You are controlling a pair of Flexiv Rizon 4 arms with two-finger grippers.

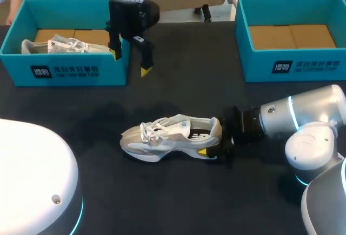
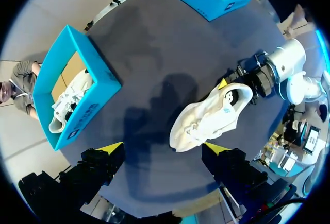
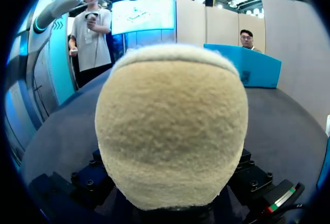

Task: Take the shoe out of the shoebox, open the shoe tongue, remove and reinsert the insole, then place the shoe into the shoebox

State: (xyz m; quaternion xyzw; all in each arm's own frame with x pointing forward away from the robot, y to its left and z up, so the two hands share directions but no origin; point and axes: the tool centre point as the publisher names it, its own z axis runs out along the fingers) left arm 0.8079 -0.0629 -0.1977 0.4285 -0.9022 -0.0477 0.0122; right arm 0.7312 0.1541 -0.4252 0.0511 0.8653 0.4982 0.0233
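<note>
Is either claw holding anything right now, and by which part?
The right claw grips the shoe by its heel, one finger on each side. The left claw hangs open, holding nothing.

Black-topped table under soft light

The table [image 1: 178, 192] has a dark, matte top stretching right across the head view. In the left wrist view, blurred shadows [image 2: 154, 105] lie near the table's middle, soft-edged and darker than the plain top around them.
</note>
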